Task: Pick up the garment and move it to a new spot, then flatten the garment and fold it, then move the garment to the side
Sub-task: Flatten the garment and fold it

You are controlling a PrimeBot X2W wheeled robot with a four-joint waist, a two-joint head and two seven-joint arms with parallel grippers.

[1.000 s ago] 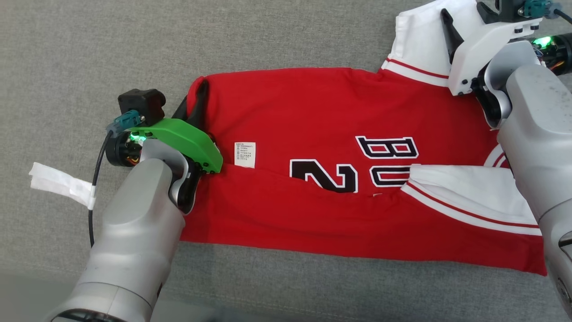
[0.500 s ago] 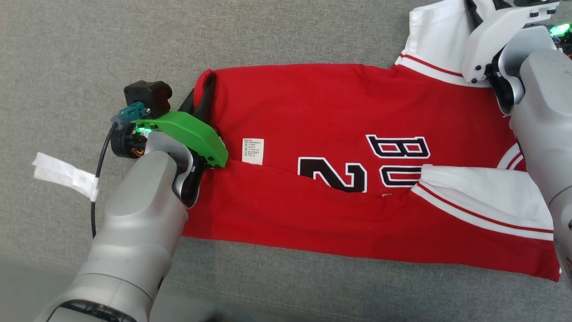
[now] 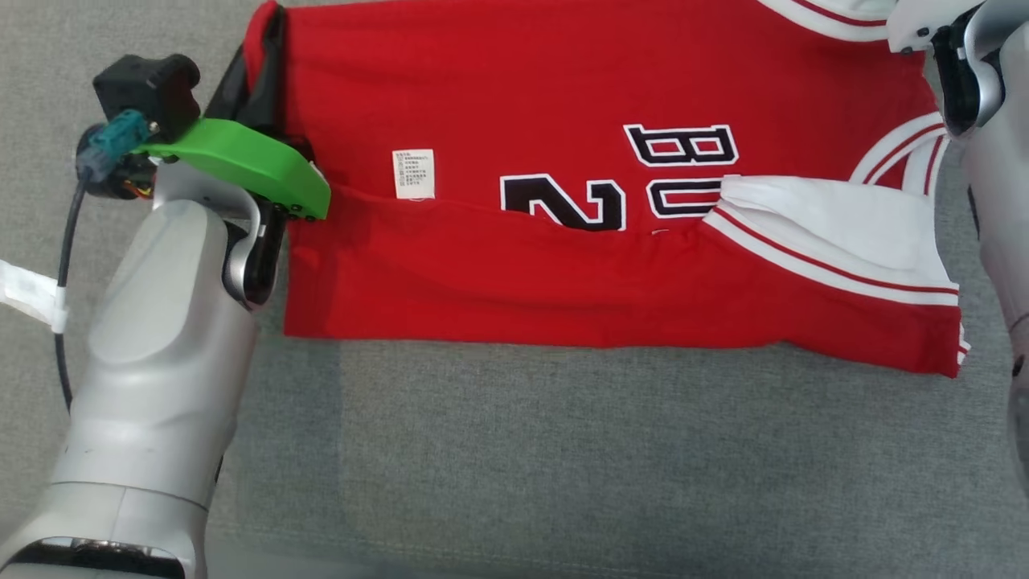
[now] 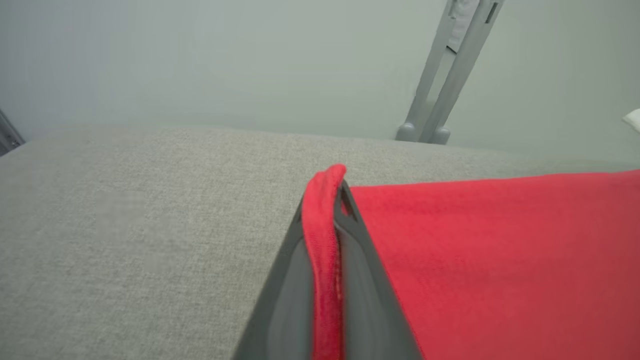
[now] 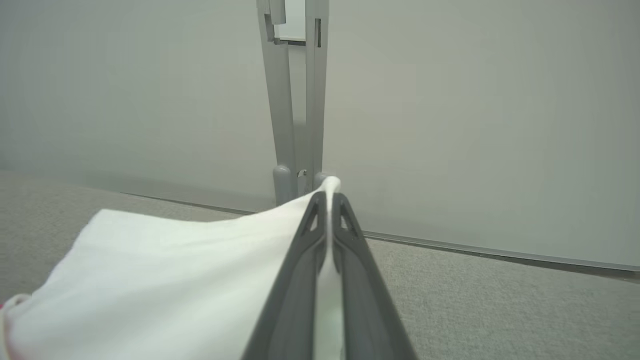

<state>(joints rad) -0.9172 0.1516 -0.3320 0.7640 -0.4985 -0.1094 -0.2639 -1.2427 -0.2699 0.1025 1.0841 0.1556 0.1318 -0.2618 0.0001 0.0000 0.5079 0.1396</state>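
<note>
At the garment's twelve-o'clock edge, both grippers are clenched on cloth: the left gripper (image 4: 330,200) pinches the red hem (image 4: 322,260), the right gripper (image 5: 327,200) the white sleeve (image 5: 175,260). The garment (image 3: 563,265) runs lengthwise from nine to three between them and spreads toward six over the grey cushion (image 3: 563,450). A white tape strip (image 3: 20,289) lies well apart at nine.

Lab-like room: plain wall (image 5: 475,125), grey fabric surface (image 3: 563,450), metal stand (image 5: 295,125).
</note>
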